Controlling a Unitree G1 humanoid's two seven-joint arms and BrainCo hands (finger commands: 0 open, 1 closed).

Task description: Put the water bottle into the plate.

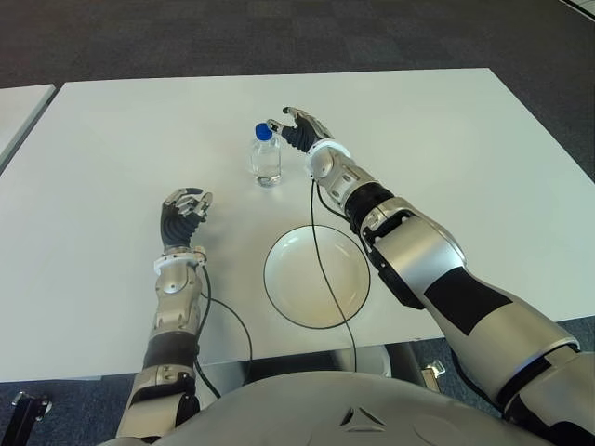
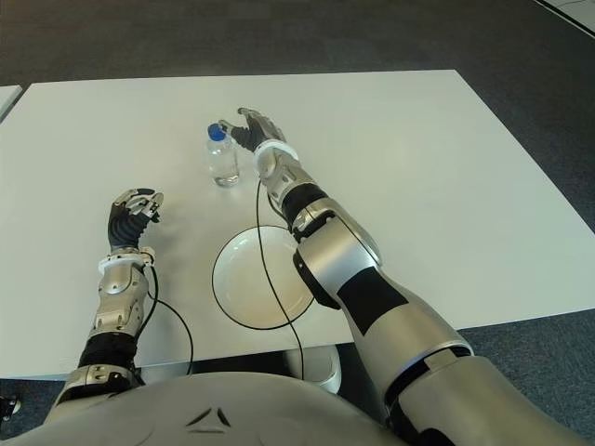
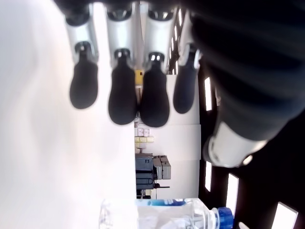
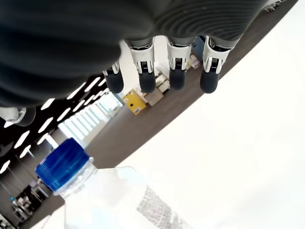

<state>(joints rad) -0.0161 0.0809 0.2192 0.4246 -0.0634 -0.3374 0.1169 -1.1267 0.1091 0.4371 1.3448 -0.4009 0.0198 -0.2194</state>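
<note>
Right hand (image 1: 296,125) reaching beside the upright water bottle (image 1: 266,156), fingers spread wide and holding nothing.

The bottle stands on the white surface (image 1: 465,149), beyond the empty plate (image 1: 317,276) and apart from it. The left hand (image 1: 183,212) shows left of the plate, fingers loosely curled, empty.

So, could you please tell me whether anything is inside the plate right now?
Nothing lies in the plate; only a thin black cable from the right arm crosses above it. The water bottle stands farther back on the table, beside the open right hand.
</note>
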